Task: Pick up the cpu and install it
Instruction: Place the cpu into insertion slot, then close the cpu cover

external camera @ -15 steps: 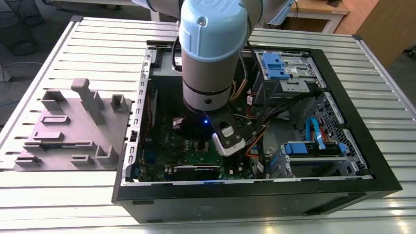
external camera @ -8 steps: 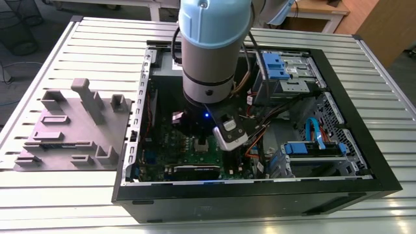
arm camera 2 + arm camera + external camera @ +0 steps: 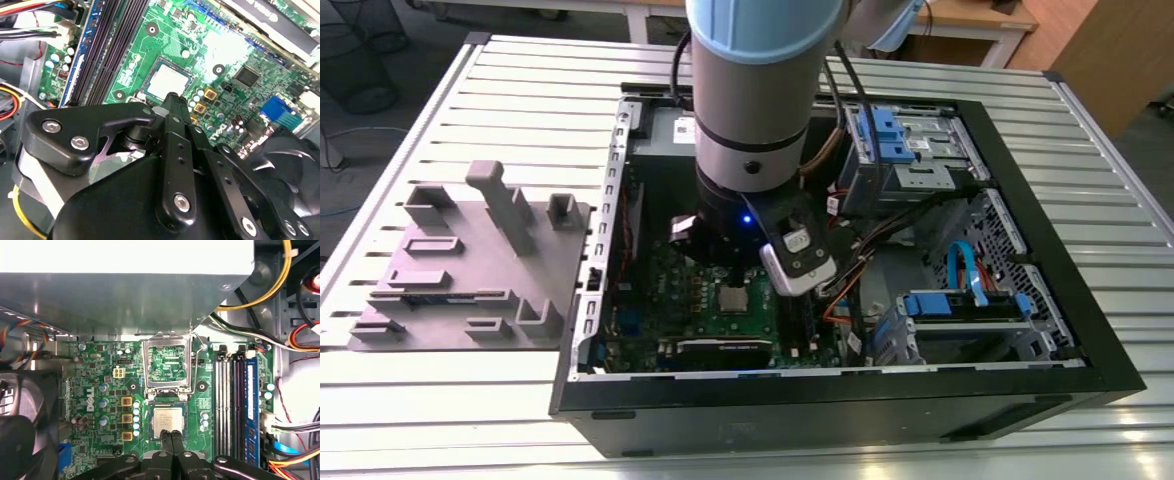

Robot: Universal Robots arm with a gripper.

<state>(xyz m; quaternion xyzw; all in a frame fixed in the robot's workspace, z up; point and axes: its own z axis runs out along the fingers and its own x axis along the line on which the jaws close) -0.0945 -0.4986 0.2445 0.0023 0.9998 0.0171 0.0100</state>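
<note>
Single arm (image 3: 747, 90) reaches down into an open computer case (image 3: 1014, 330) lying on its side on a slatted metal table (image 3: 520, 90). A grey moulded tray (image 3: 467, 260) sits on the table beside the case, on the exterior view's left. The cpu (image 3: 167, 421) lies flat in its socket on the green motherboard (image 3: 100, 390), silvery top up; it also shows in the second wrist view (image 3: 167, 80) and as a small pale square under the arm in the exterior view (image 3: 735, 298). The socket frame (image 3: 167, 362) is hinged open and stands up next to the cpu, with board showing through its hollow centre. The gripper (image 3: 170, 434) hangs right over the socket with its jaws pressed together, nothing between them; the fingertips sit at the edge of the cpu, and contact cannot be told. In the second wrist view the gripper (image 3: 171, 97) tip lines up just beside the chip. The memory slots (image 3: 232, 400) run alongside the socket, with a black fan (image 3: 20, 425) on the opposite side of the board. Yellow, red and black cables (image 3: 270, 295) run along the case wall past the slots
</note>
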